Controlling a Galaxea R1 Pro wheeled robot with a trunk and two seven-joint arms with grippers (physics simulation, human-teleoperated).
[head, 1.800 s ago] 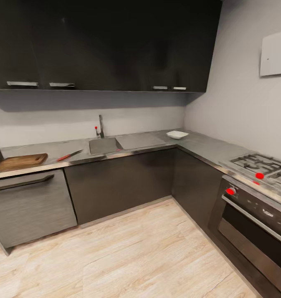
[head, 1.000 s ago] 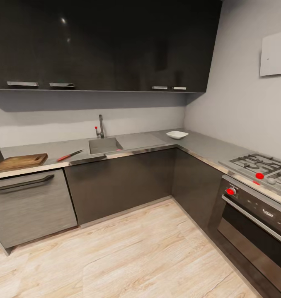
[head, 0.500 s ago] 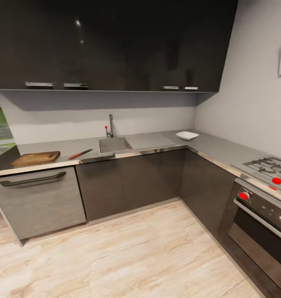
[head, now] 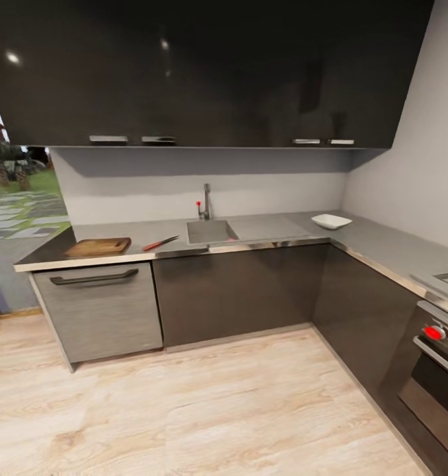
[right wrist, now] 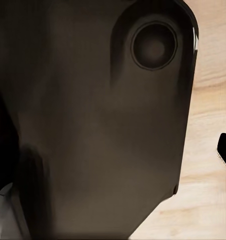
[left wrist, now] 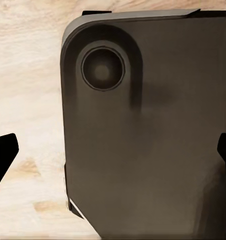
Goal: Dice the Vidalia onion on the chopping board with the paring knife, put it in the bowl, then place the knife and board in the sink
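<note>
Dark cabinets and a pale wood floor (head: 237, 403) frame your view, and the grey L-shaped counter (head: 376, 239) runs along the back wall and down your right side. You are well back from it, out of arm's reach by the look of things.

Your target is the sink (head: 211, 231), set in the counter under the chrome tap (head: 205, 201). A faint pinkish fleck shows at the basin's near right corner; it may be the Vidalia onion, but it is too small to be sure. Left of the sink, the paring knife (head: 160, 243) lies flat on the counter, and further left sits the chopping board (head: 99, 247), apart from the knife. The bowl (head: 331, 221) rests near the counter's inner corner, well to the right of the sink.

Expect the onion to be light, firm and round, with smooth skin that could roll or slip; take it across its widest part, from above, with a gentle squeeze. The knife is slim and lies low, so go for the red-orange handle.

Both wrist views look down past dark robot housing to the floor. You see dark tips at the edges of each, but you cannot tell how either set of jaws stands. Everything you need lies far ahead of both.
</note>
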